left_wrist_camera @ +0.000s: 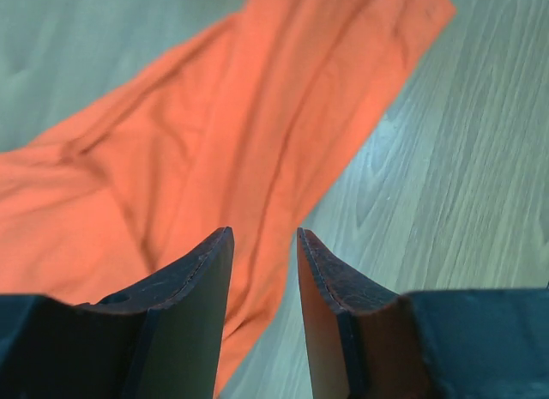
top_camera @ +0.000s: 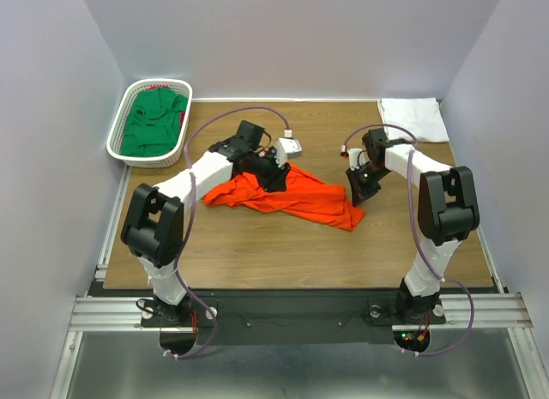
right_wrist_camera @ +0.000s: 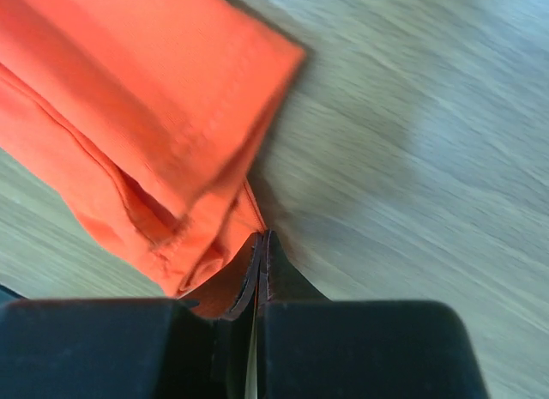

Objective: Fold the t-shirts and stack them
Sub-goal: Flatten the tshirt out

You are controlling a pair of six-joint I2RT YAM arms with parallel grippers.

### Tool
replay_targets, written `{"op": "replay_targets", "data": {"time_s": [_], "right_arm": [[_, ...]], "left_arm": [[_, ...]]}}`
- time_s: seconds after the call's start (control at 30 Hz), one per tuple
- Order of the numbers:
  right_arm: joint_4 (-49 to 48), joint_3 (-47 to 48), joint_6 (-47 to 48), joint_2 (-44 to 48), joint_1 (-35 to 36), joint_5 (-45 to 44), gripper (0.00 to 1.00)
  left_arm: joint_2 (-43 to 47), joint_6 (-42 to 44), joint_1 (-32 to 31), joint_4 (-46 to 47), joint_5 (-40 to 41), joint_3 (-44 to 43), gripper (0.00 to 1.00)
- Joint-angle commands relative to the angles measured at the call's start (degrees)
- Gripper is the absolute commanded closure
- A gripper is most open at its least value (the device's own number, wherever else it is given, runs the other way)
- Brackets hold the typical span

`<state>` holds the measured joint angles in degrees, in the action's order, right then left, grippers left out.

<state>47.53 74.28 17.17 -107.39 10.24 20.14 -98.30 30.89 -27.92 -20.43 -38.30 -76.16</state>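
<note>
One orange-red t-shirt, left end effector apart above it, right end effector pinching its edge.

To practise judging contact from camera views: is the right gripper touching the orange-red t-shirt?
Touching. In the right wrist view, the right gripper is shut, its fingertips pinching the hem of the orange-red t-shirt, with no gap between them.

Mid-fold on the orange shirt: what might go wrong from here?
1. The right gripper seems shut on only the very edge of the orange t-shirt; pulling may slip it free.
2. The left gripper hangs open over bunched cloth, so closing there may grab several layers and fold it crooked.
</note>
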Motion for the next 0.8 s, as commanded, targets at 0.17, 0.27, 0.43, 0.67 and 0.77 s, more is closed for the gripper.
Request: {"op": "replay_targets", "data": {"time_s": [0.17,0.27,0.43,0.67,0.77], "right_arm": [[-0.07,5.35,1.55,-2.02,-3.38,-1.60,0.99],[-0.07,5.61,1.73,-2.73,-3.47,-1.16,0.99],[-0.07,5.79,1.64,-4.05,-3.74,-0.54,0.99],[-0.15,7.45,1.99,-5.28,-5.22,-2.12,0.99],[-0.07,8.25,2.43,-5.81,-6.28,-2.30,0.99]], "left_arm": [[-4.97,3.55,-5.02,2.94,6.65,4.87,0.51],[-6.11,2.77,-6.44,5.38,10.51,6.98,0.51],[-8.39,2.24,-8.72,11.63,16.41,8.57,0.49],[-7.10,6.98,-10.92,6.92,19.68,11.28,0.93],[-0.51,12.51,-10.93,0.25,17.13,14.36,1.00]]}}
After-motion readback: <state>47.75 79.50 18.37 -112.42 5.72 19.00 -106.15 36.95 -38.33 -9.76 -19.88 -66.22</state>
